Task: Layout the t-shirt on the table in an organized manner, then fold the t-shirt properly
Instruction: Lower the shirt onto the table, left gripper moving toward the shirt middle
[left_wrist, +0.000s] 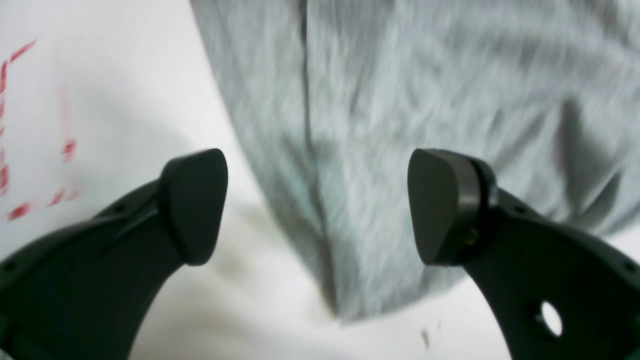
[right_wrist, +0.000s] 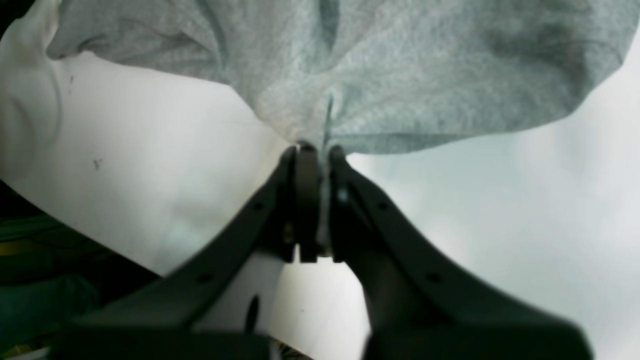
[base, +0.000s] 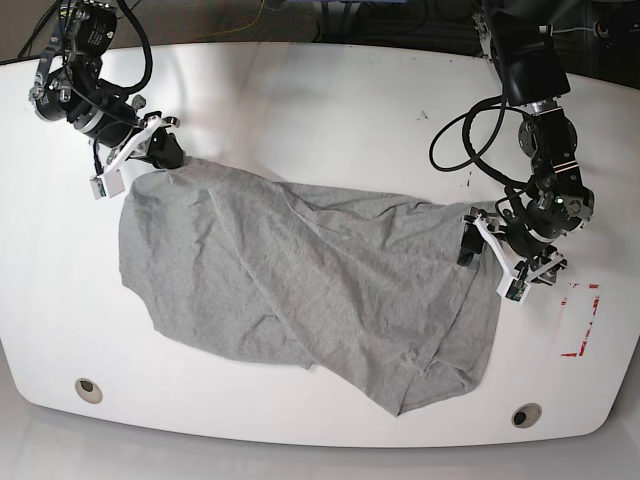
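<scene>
**Shirt spread on desk: one corner gripped, other arm's jaws open**

Base view, left side: the right gripper (base: 165, 155) sits at the upper-left corner of the shirt (base: 300, 290). Its jaws are closed tight on a pinch of grey cloth; in the right wrist view the fabric (right_wrist: 350, 75) gathers into a point that enters the narrow slit between the two fingers (right_wrist: 306, 200), with folds radiating away from the jaws. White desk (right_wrist: 150, 165) shows on either side of the jaws below the cloth.

Centre: the shirt lies wrinkled across the desk (base: 320, 90), running out from the gripped corner toward the other arm, with one lobe hanging down toward the near edge. A grey grommet (base: 88, 389) sits near the front edge on the left, another (base: 526, 414) on the right.

Right side: the left gripper (base: 500, 250) is at the shirt's right edge. Its jaws stand wide apart and hold nothing. In the left wrist view a tapering point of cloth (left_wrist: 400, 125) lies between and beyond the two pads (left_wrist: 192, 205), apart from both. A red dashed mark (left_wrist: 20, 130) lies outside the jaws, beside the left-hand pad in that view.
</scene>
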